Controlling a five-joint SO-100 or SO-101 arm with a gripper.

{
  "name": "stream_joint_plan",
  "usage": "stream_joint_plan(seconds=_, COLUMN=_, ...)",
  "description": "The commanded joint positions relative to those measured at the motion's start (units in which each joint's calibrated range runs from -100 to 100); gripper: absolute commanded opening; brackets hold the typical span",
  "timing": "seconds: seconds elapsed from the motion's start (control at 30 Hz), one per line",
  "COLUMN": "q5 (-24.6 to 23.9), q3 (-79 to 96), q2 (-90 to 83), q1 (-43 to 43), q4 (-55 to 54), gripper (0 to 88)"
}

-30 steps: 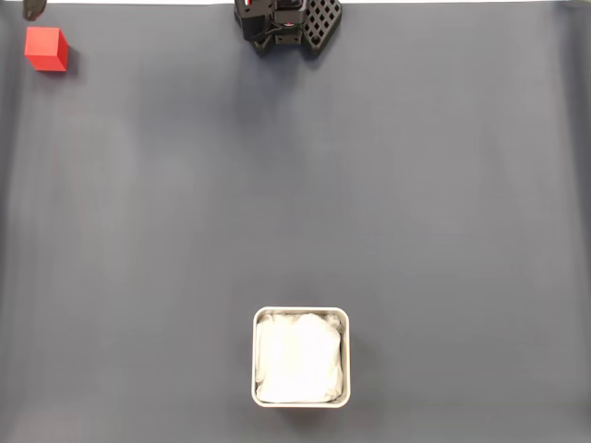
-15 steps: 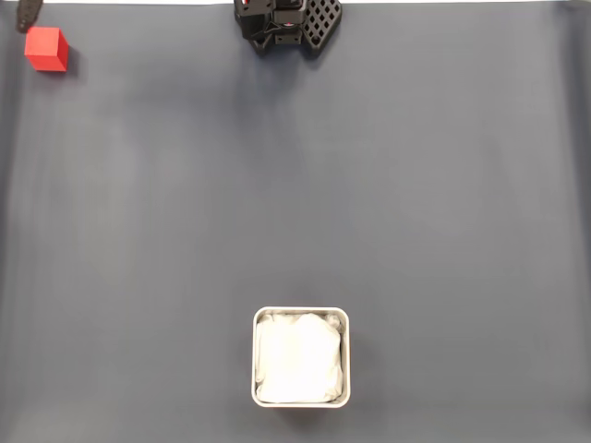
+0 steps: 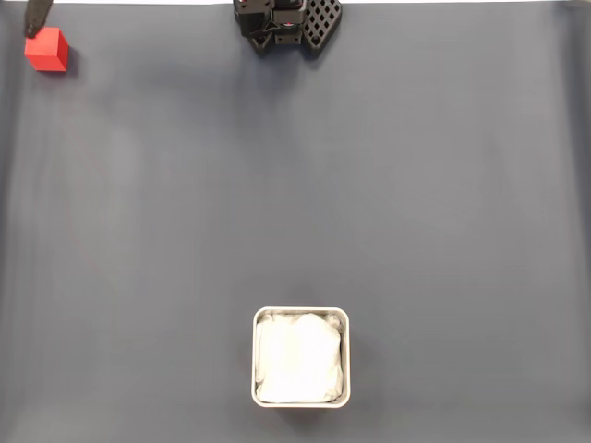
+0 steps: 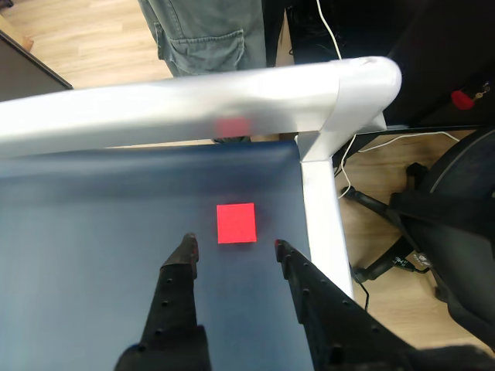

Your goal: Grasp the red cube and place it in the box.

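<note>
Your hand hangs spread above the red cube at the worktop's corner.
In the wrist view your hand is apart from the red cube, just beyond its fingertips; the white edge rail runs close on the right. In the fixed view the box sits well apart across bare worktop.

Relative to the red cube, only the dark gripper tip has changed place in the fixed view: 1 s ago it was a sliver at the frame's top edge, up and left of the cube; now it reaches lower, seemingly right at the cube's upper-left corner, though contact is unclear.
</note>
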Motion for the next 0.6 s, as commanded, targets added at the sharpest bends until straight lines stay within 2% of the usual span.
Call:
stream_joint_plan(seconds=0.0, q5=0.7, q3=0.8, q2=-0.8, q1=0.8, q4=-3.2, gripper=24.8)
stream_joint_plan(seconds=0.57, q5=1.5, q3=4.6, q2=2.9, q1=0.8, q4=-11.4, gripper=28.1)
